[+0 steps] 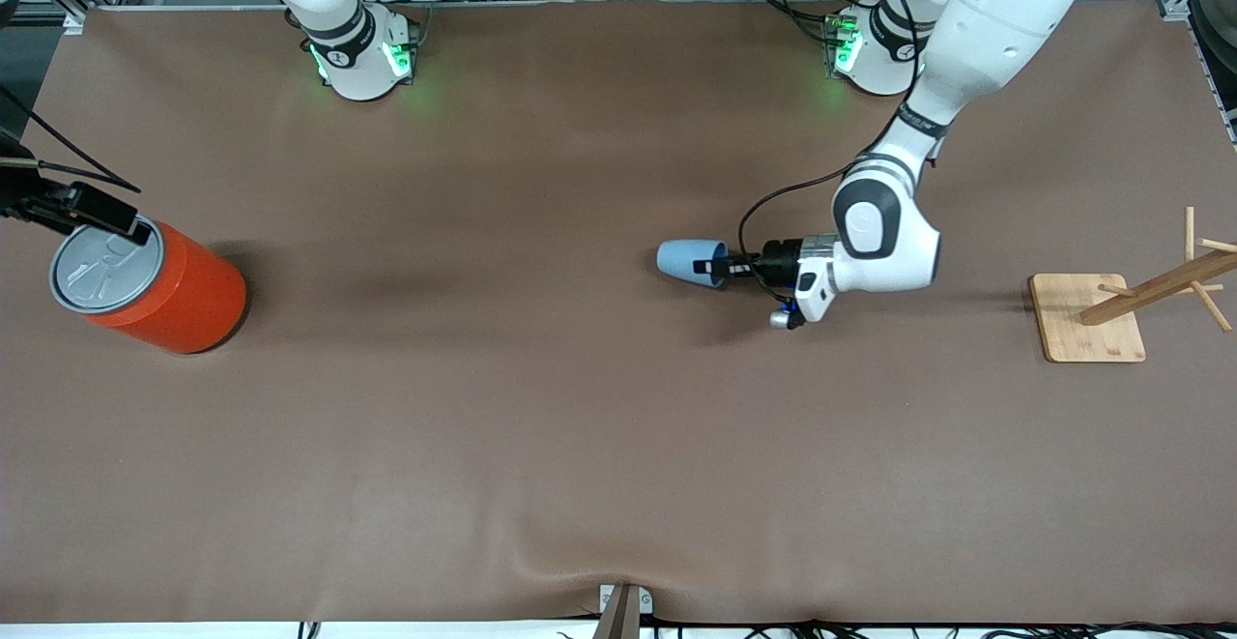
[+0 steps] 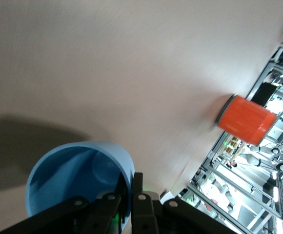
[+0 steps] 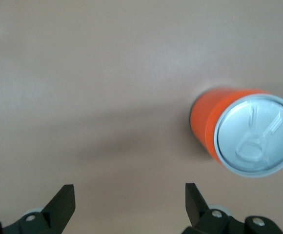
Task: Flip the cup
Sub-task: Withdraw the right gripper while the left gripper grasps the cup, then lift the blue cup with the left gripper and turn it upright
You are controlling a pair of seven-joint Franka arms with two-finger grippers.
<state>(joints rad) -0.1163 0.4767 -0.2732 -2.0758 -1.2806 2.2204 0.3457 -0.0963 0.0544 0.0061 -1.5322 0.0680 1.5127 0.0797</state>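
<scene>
A brown table point(image 1: 541, 446) seen from above, with two white robot arms based along its top edge. The left gripper point(image 1: 723, 268) holds the cup point(image 1: 688, 262) on its side, up off the table over the middle area, well apart from the can point(image 1: 145, 286). The cup's base points toward the can's end of the table and its mouth faces the gripper. In the left wrist view one finger point(image 2: 113, 207) sits inside the cup point(image 2: 73, 175) and the other outside, pinching the rim wall.

The right gripper point(image 3: 127, 202) hangs spread wide, holding nothing, with the can point(image 3: 244, 131) standing upright on the table below and off to one side. That arm moves slowly. A wooden rack point(image 1: 1126, 305) stands at the end of the table away from the can.

The flip looks about halfway done: the cup is turned to horizontal. The next move probably calls for more wrist rotation until the cup is vertical, then lowering it squarely to the table before releasing, so that it does not tip or roll.
</scene>
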